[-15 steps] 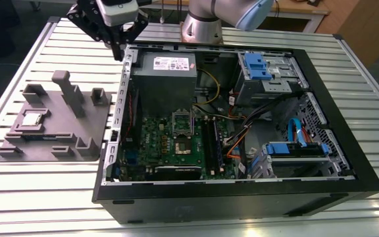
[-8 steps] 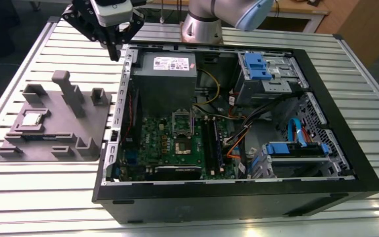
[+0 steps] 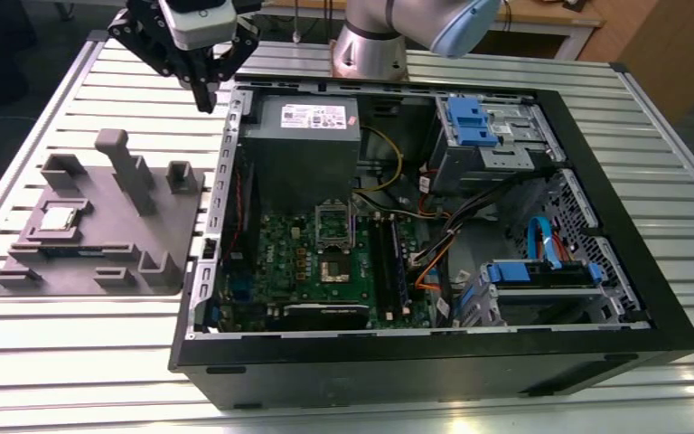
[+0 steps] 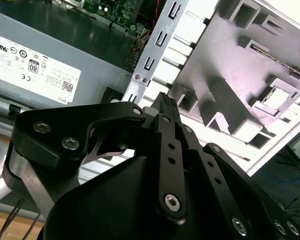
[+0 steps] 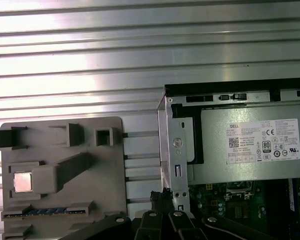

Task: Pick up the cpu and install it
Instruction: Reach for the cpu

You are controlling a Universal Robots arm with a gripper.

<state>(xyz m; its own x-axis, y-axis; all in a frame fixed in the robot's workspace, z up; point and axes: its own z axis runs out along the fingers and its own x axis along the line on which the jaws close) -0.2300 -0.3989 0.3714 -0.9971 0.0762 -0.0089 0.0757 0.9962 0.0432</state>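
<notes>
- In the exterior view, the black gripper [image 3: 207, 96] hangs over the slatted metal table [image 3: 70, 362], just beside a far corner of the open computer case [image 3: 444, 362]; its two fingers are pressed together at the tips, and it has nothing in them; the cpu [image 3: 58, 220] lies flat in a pocket of the grey tray [image 3: 166, 226]; the tray sits on the table on the exterior view's left of the case, and the cpu is well apart from the gripper; inside the case I can see the green motherboard [image 3: 311, 271] and the grey power supply [image 3: 303, 145] with its white label; the silver robot arm [image 3: 371, 45] stands behind the case.
- In the second wrist view, the gripper [image 4: 165, 102] points down at the strip of table between the case wall and the tray [image 4: 225, 45]; the fingers are closed on each other and hold nothing; the cpu [image 4: 279, 97] shines in its pocket, away from the tips; the power supply [image 4: 65, 50] lies on the other side.
- In the first wrist view, the cpu [image 5: 23, 182] sits flat in a square pocket of the tray [image 5: 102, 185]; the tray lies beside the case [image 5: 175, 140]; the gripper [image 5: 157, 197] pokes in near the case's metal edge, far from the cpu; the power supply [image 5: 250, 150] and a bit of motherboard [image 5: 225, 200] show inside the case; the table [image 5: 140, 50] shines behind.
</notes>
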